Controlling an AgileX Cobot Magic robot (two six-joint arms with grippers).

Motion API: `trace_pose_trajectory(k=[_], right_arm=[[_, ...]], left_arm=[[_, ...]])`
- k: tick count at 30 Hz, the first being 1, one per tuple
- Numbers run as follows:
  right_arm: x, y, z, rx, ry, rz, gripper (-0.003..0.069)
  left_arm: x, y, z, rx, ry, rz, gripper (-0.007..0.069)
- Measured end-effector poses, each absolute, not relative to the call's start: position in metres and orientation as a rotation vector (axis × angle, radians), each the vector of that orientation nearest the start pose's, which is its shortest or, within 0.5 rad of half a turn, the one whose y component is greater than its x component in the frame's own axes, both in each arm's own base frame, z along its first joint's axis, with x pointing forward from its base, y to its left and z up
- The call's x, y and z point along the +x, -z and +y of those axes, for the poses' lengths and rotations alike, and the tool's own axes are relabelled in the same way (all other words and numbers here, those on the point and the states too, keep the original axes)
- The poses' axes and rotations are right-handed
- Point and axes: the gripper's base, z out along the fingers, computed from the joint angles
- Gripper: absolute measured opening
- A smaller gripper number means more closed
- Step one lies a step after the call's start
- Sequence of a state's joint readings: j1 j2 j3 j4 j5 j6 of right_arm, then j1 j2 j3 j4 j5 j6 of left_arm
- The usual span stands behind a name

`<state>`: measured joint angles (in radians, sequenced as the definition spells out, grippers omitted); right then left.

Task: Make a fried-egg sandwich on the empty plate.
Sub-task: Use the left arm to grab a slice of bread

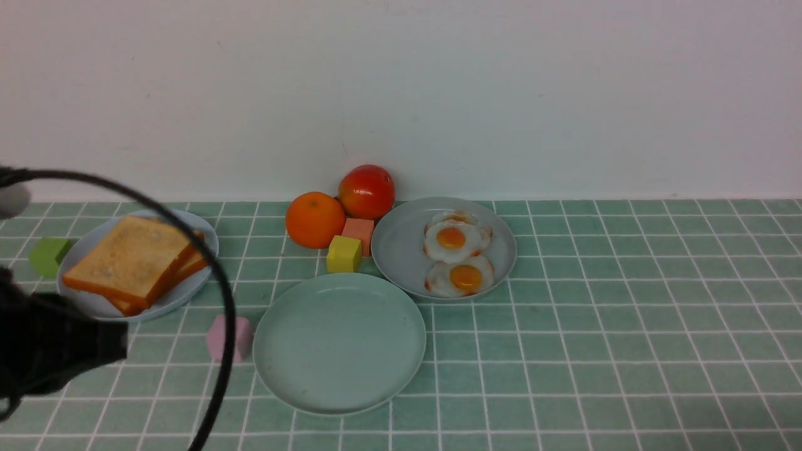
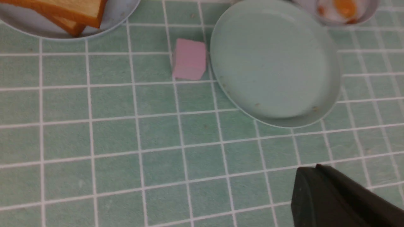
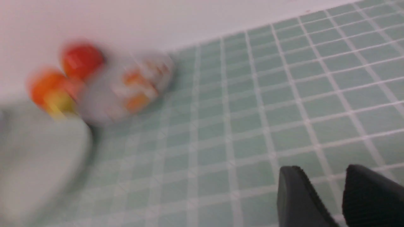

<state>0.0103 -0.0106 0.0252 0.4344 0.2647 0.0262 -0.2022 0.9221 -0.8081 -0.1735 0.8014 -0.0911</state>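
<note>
Toast slices [image 1: 128,263] stacked, mint plate [image 1: 338,344] bare, left fingers [image 2: 331,195] closed

My left arm [image 1: 50,351] is a matt black bulk, blocky, with a squared-off end. A thin black cable [image 1: 222,282] runs off it in one wide loop, and a pale grey piece [image 1: 9,199], too blurred to make out, sits at the cable's top. My left fingers [image 2: 328,198] look like a single smooth dark wedge with a bevelled tip. My right fingers [image 3: 300,198] are two charcoal blades with rounded tips, one finely ribbed across its pad [image 3: 372,195].
</note>
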Motion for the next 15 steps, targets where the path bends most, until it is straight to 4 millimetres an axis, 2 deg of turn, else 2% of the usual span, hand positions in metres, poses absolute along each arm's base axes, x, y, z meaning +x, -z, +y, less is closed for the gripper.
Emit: trace_pose_trajectory(k=[3, 7, 11, 12, 13, 15], right_arm=[[0.056, -0.193, 0.009, 0.464, -0.588, 1.594, 0.0239], [0.055, -0.203, 0.011, 0.496, -0.665, 1.569, 0.0230], [0.041, -0.261, 0.030, 0.198, -0.682, 1.749, 0.0127], [0.040, -0.267, 0.031, 0.163, -0.676, 1.772, 0.0115], [0.039, -0.289, 0.036, 0.045, -0.645, 1.853, 0.0071], [0.041, -0.315, 0.040, -0.113, -0.592, 1.956, 0.0018]], left_arm=[[0.205, -0.316, -0.050, 0.069, 0.273, 2.484, -0.0013], [0.237, -0.304, -0.053, 0.090, 0.207, 2.517, -0.0013], [0.281, -0.284, -0.046, 0.030, 0.162, 2.554, -0.0013], [0.284, -0.285, -0.045, 0.025, 0.160, 2.551, -0.0013], [0.301, -0.278, -0.037, -0.020, 0.143, 2.561, -0.0013], [0.325, -0.267, -0.023, -0.063, 0.100, 2.567, -0.0013]])
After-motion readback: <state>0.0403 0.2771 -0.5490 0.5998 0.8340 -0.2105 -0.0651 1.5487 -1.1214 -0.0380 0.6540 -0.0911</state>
